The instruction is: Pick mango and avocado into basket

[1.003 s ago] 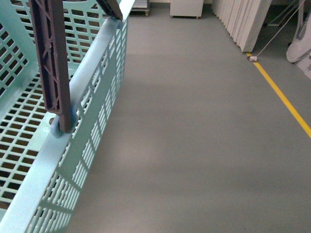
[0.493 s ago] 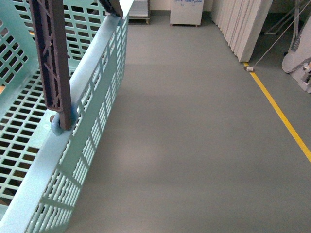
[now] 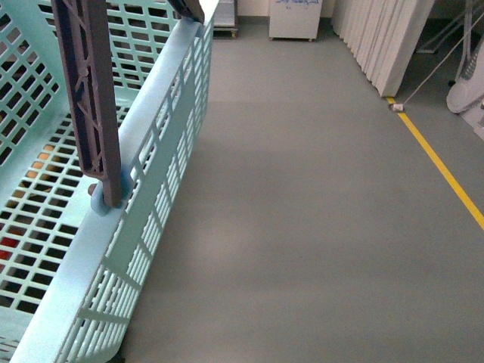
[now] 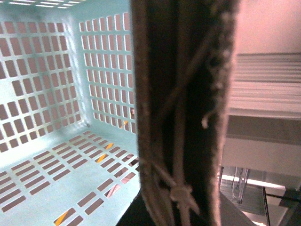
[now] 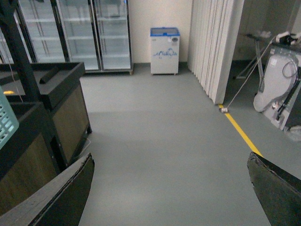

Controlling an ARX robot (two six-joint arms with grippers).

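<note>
A light teal plastic basket (image 3: 151, 136) with slotted walls and floor is filling the left of the front view, its long rim running away from the camera. A brown ribbed handle (image 3: 94, 98) is standing upright, pivoting on a peg at the near rim. From the left wrist view, the handle (image 4: 183, 94) is blocking the middle, with the basket's inner corner (image 4: 47, 70) behind it. Orange and red patches (image 3: 38, 160) are showing through the floor slots, too hidden to identify.
</note>
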